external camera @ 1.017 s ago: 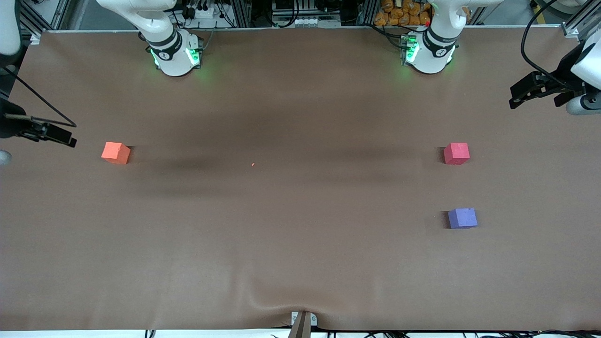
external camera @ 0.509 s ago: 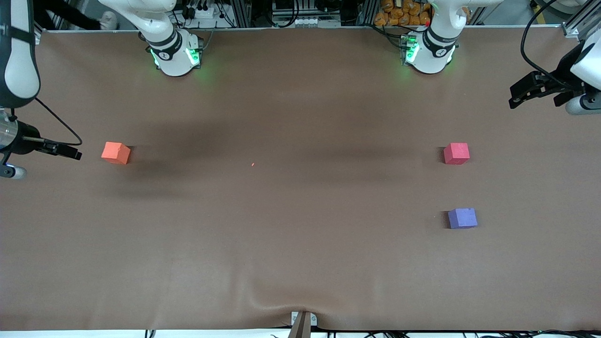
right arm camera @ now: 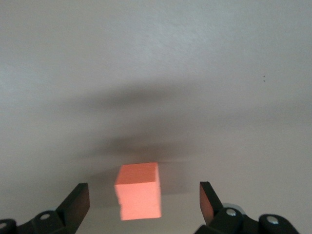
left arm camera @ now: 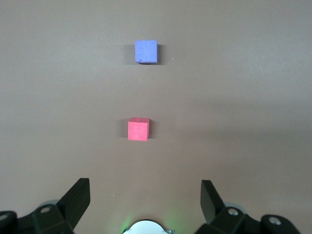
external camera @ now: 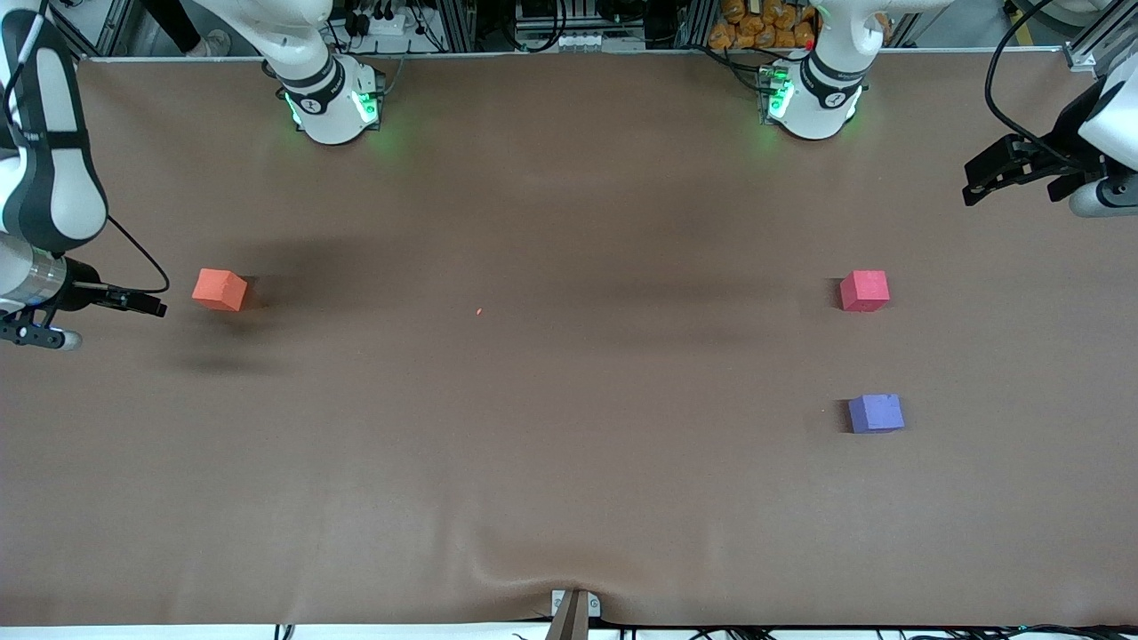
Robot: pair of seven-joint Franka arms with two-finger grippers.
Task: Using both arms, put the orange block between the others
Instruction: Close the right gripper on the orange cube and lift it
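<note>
At mid-left of the front view, the right hand [right arm camera: 144, 202], spread, approached the orange block [external camera: 219, 289], needing to straddle it; left hand [left arm camera: 145, 200] waited, spread.

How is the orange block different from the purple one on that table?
The orange block is bright orange-coral; the purple block is purple-blue. The orange block sits alone toward the right arm's end of the table, while the purple block sits toward the left arm's end, near a pinkish-red block. The orange block is turned at a slight angle; the purple block sits squarer. Both are small matte cubes of about the same size, resting on the table.
</note>
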